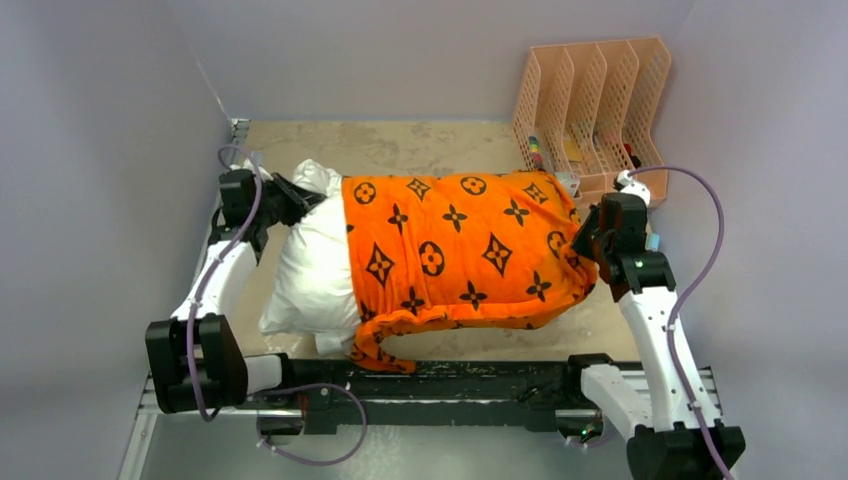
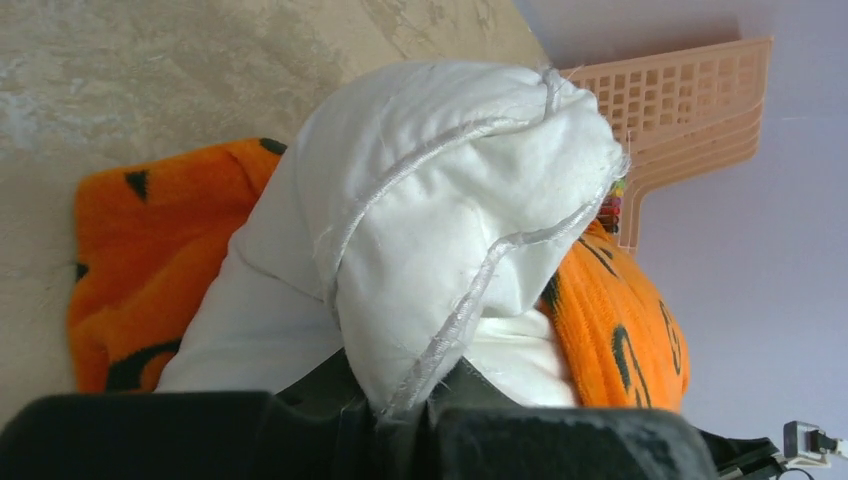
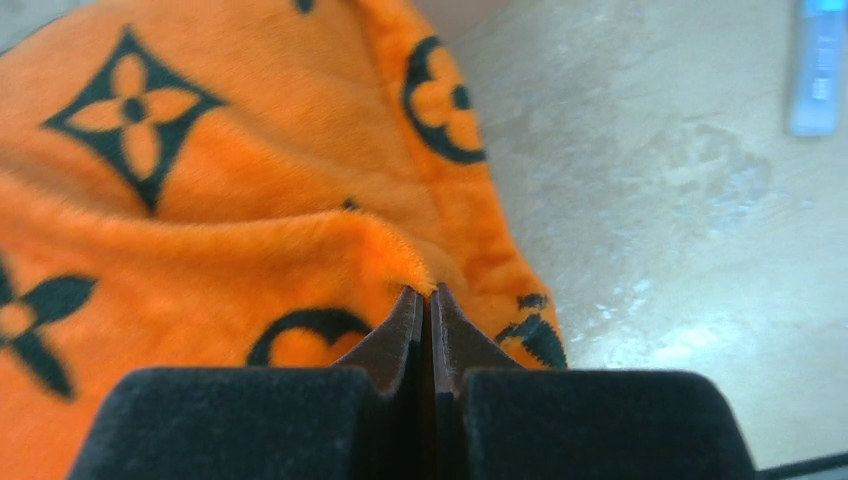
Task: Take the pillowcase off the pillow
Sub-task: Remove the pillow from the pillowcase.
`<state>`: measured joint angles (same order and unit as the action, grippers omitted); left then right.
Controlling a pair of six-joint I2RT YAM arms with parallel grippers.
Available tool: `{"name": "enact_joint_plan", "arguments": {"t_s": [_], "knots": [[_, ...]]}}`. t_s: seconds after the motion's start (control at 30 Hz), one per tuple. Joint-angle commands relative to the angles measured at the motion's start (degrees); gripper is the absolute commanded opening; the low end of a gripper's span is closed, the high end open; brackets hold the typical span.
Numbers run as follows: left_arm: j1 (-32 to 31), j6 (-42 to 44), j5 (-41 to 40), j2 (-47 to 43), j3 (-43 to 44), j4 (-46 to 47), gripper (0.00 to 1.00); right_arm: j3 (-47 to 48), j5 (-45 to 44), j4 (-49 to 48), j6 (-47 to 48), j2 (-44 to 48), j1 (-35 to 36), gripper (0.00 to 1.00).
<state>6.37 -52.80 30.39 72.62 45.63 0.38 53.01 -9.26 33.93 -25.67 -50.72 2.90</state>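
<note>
While left gripper (image 2: pixel 405 412) is pinching a corner of the plump white pillow (image 2: pixel 450 200), right gripper (image 3: pixel 428 298) is clamping a fold of the bright-orange black-patterned plush pillowcase (image 3: pixel 200 250). Pillowcase is covering most of the pillow; peach lattice rack (image 1: pixel 590 90) is holding small items. Both arms are angling inward.
</note>
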Motion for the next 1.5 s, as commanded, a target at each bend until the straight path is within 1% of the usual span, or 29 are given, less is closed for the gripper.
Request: {"name": "enact_joint_plan", "arguments": {"t_s": [0.0,0.1,0.13,0.17,0.2,0.23,0.27,0.3,0.37,0.4,0.43,0.47,0.53,0.57,0.63,0.7,0.77,0.9,0.93,1.03,1.1,1.13,1.17,1.23,1.27,1.3,1.37,1.43,1.47], "knots": [[5.74,5.04,-0.71,-1.0,10.97,-9.56,0.0,3.68,-13.67,1.57,0.85,-1.78,-1.35,0.0],[17.29,4.17,5.04,-0.02,16.26,-11.38,0.0,6.46,-19.82,2.43,0.98,0.6,-5.32,0.0],[19.08,5.54,5.96,1.23,18.99,-15.0,0.0,7.09,-21.04,2.26,1.57,1.15,-6.59,0.0],[19.68,7.59,4.47,2.23,22.22,-19.33,0.0,7.67,-22.13,2.4,2.07,1.37,-7.72,0.0],[19.89,6.84,1.21,2.01,23.32,-21.15,0.0,8.43,-23.45,3.13,2.19,1.42,-8.75,0.0],[22.23,4.43,-3.26,-0.92,21.36,-19.94,0.0,9.17,-24.08,3.88,2.33,1.64,-9.51,0.0],[24.12,2.64,-4.95,-2.81,19.63,-17.29,0.0,9.55,-24.71,4.28,2.52,2.11,-9.97,0.0],[25.3,2.67,-5.36,-3.03,19.66,-17.85,0.0,9.83,-25.67,4.63,2.55,2.44,-10.15,0.0],[25.14,1.64,-0.19,-0.63,19.53,-17.44,0.0,9.81,-25.94,4.59,3.17,2.85,-10.28,0.0],[25.09,1.77,-0.3,-0.75,19.38,-18.46,0.0,9.89,-25.09,4.5,2.96,2.82,-10.28,0.0],[25.11,2.92,-3.29,-2.0,19.1,-19.27,0.0,10.09,-23.11,4.15,3.21,2.64,-10.28,0.0],[25.1,4.46,-5.14,-3.28,18.93,-19.73,0.0,10.81,-18.68,3.29,4.43,2.52,-10.28,0.0],[24.28,6.4,-4.06,-3.17,19.84,-22.49,0.0,11.7,-10.53,2.48,5.95,2.68,-10.28,0.0],[24.22,6.99,-4.94,-3.04,20.15,-24.26,0.0,11.64,-10.18,2.16,5.8,3.34,-10.28,0.0],[24.21,7.34,-6.62,-3.65,18.41,-23.31,0.0,12.3,-12.54,2.01,7.55,4.09,-10.28,0.0],[24.52,9.27,-10.21,-3.08,19.33,-26.54,0.0,15.31,-21.18,4.26,9.2,3.48,-10.68,0.0],[26.02,9.42,-13.65,-2.32,19.65,-27.34,0.0,18.59,-23.83,5.27,10.44,3.11,-11.23,0.0],[31.74,6.71,-9.94,1.7,21.07,-26.58,0.0,20.59,-27.87,5.48,9.37,2.49,-12.29,0.0],[32.0,7.08,-10.25,2.12,22.03,-26.82,0.0,21.05,-27.75,5.68,9.21,2.29,-12.52,0.0],[30.59,7.54,-6.32,3.32,23.43,-26.31,0.0,21.05,-21.84,5.45,7.96,1.36,-12.65,0.0],[28.54,9.04,-5.91,2.71,22.5,-25.63,0.0,19.59,-9.64,4.48,8.38,0.89,-12.65,0.0],[27.13,10.38,-4.78,2.55,22.05,-25.43,0.0,18.42,-1.46,3.72,8.66,0.81,-12.65,0.0],[24.96,11.38,-3.25,2.6,21.79,-25.72,0.0,17.36,4.51,2.8,9.11,0.8,-12.65,0.06],[19.59,13.26,0.06,2.58,21.01,-25.77,0.0,15.79,12.09,0.93,10.31,1.0,-12.6,0.45],[16.89,13.73,-1.13,2.12,20.61,-26.33,0.0,16.03,14.43,1.02,9.95,0.87,-12.6,0.59],[14.47,13.91,-2.51,1.5,20.06,-26.44,0.0,16.72,16.86,1.34,9.9,0.64,-12.57,0.65],[11.29,13.44,-3.13,0.56,18.6,-25.59,0.0,19.01,24.33,0.88,11.24,-0.43,-12.58,0.7],[10.1,13.32,-2.62,0.7,18.18,-25.07,0.0,21.34,31.02,1.19,10.84,-2.57,-12.52,0.68],[9.41,13.5,-2.26,0.95,18.3,-24.84,0.0,21.12,37.08,-1.11,9.25,-3.5,-12.21,0.67]]}}
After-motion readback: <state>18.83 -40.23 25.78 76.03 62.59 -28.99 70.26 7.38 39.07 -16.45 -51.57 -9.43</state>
